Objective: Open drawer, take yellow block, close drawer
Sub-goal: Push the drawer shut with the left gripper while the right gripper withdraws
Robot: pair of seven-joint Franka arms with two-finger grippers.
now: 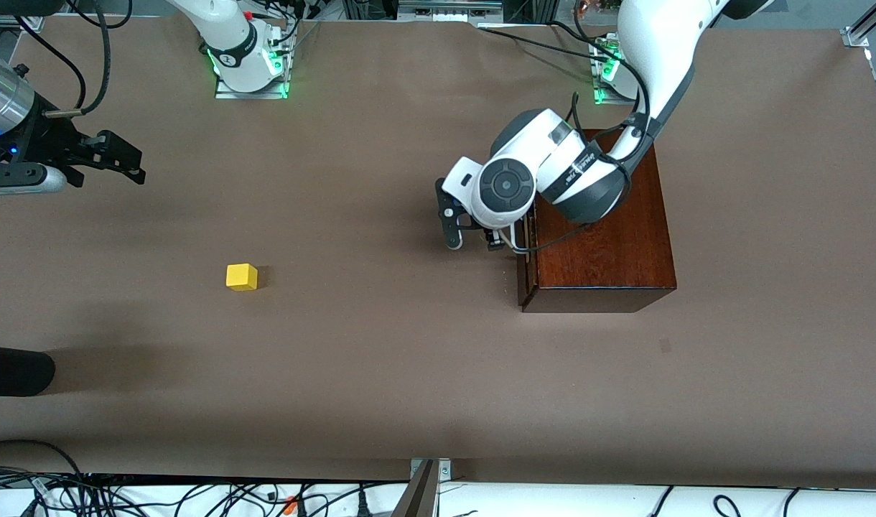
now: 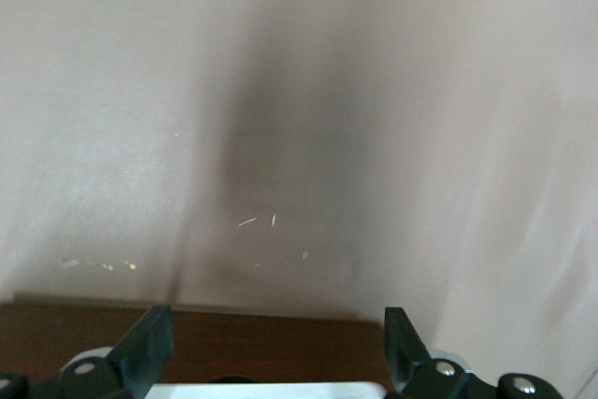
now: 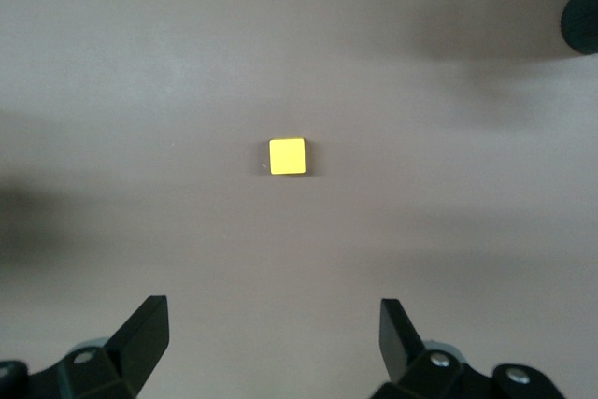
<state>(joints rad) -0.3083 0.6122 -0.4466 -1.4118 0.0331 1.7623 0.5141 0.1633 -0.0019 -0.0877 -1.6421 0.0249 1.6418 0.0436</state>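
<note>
Two Tools Wide Open

Left tool (image 1: 474, 233) low at drawer (image 1: 525, 251) front, fingers (image 2: 145, 350) spread by the white handle (image 1: 515, 248). Right tool (image 1: 115, 159) up over brown counter (image 1: 380, 359), fingers (image 3: 140, 338) spread wide, holding nothing. Yellow block (image 1: 242, 276) sitting on counter toward right arm's end, well apart from shut drawer.

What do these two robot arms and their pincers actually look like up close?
Both arms are glossy white with rounded joints and dark grey bands; green lights glow at their bases, and black cables run along them. The left arm's joint cap is a dark disc with buttons. The left gripper and right gripper are black, each with two flat wedge-shaped fingers fixed by silver screws. A silver cylinder sits above the right gripper.
</note>
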